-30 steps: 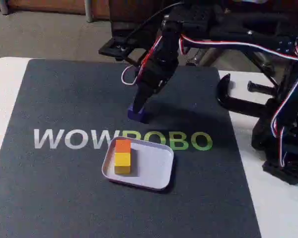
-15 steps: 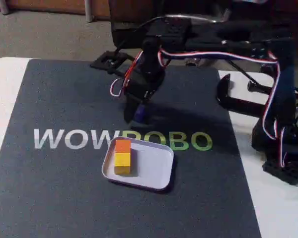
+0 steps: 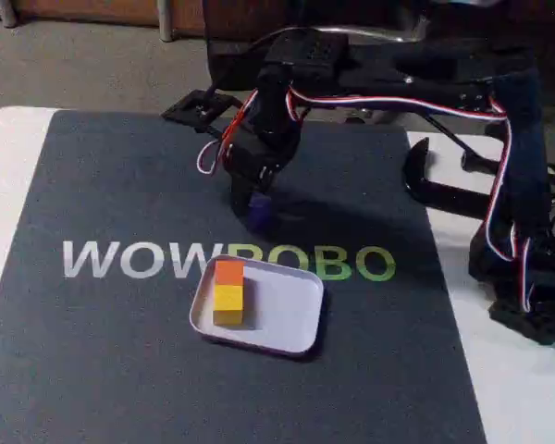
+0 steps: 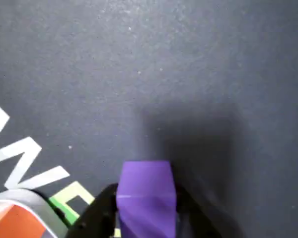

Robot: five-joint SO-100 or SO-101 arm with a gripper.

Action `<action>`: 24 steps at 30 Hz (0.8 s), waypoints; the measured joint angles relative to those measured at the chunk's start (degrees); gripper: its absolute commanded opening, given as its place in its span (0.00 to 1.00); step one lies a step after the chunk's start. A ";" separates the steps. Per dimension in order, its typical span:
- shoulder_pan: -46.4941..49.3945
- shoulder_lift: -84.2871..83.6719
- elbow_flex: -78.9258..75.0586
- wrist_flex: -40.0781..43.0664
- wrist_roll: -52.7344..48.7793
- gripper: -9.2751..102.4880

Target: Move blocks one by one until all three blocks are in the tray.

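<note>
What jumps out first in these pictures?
The black gripper holds a purple block above the dark mat, just behind the white tray. In the tray's left end, an orange block and a yellow block sit touching.

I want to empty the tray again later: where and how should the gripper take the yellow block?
From above, a finger down each long flank. The yellow block stands flush against the orange block at its far face, and it sits near the tray's left rim, so that finger has little room; its right flank is free.
</note>
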 measured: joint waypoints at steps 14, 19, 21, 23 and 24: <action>-0.62 5.45 -1.67 1.49 0.00 0.01; -1.76 10.02 -1.67 8.17 -1.93 0.01; -2.29 12.48 -1.67 11.69 -4.13 0.01; -2.99 15.29 -1.67 15.03 -7.73 0.01; -3.43 16.52 -1.67 16.87 -9.67 0.01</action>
